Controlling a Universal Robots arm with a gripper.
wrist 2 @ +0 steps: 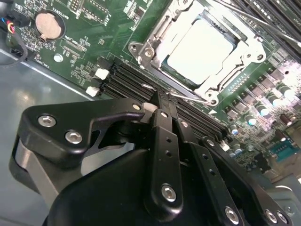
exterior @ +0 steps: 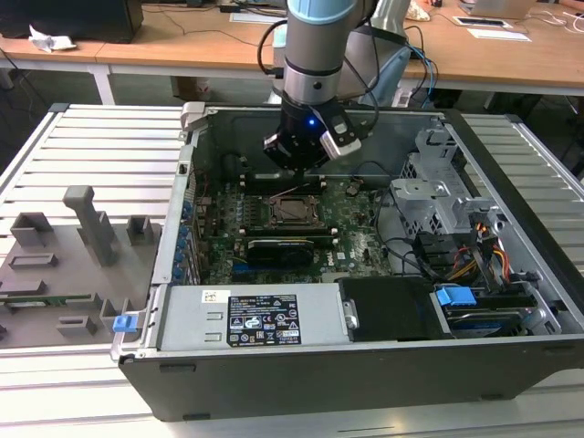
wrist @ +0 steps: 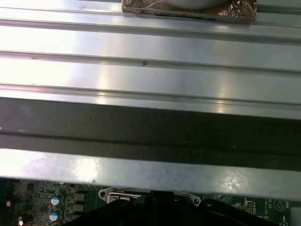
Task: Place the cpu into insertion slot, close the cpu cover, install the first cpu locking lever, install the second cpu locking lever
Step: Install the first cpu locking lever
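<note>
In the exterior view my gripper (exterior: pixel 299 173) hangs inside the open computer case, just behind the insertion slot (exterior: pixel 294 209) on the green motherboard. The second wrist view shows the cpu (wrist 2: pixel 200 49) lying flat in the slot, its silver top facing up. The cpu cover (wrist 2: pixel 247 54) lies down around it as a metal frame. A thin wire locking lever (wrist 2: pixel 190 98) runs along the slot's near side. My gripper (wrist 2: pixel 157 100) is shut, its tips right at that lever's end; whether they touch it is unclear. Another thin lever (wrist 2: pixel 263 21) runs along the far side.
Black memory slots (wrist 2: pixel 124 80) lie between my fingers and the socket. A long black card (exterior: pixel 278 248), the power supply (exterior: pixel 260 315) and a drive cage (exterior: pixel 438 196) crowd the case. A coin battery (wrist 2: pixel 48 26) sits on the board. Grey fixtures (exterior: pixel 73 265) stand outside on the exterior view's left.
</note>
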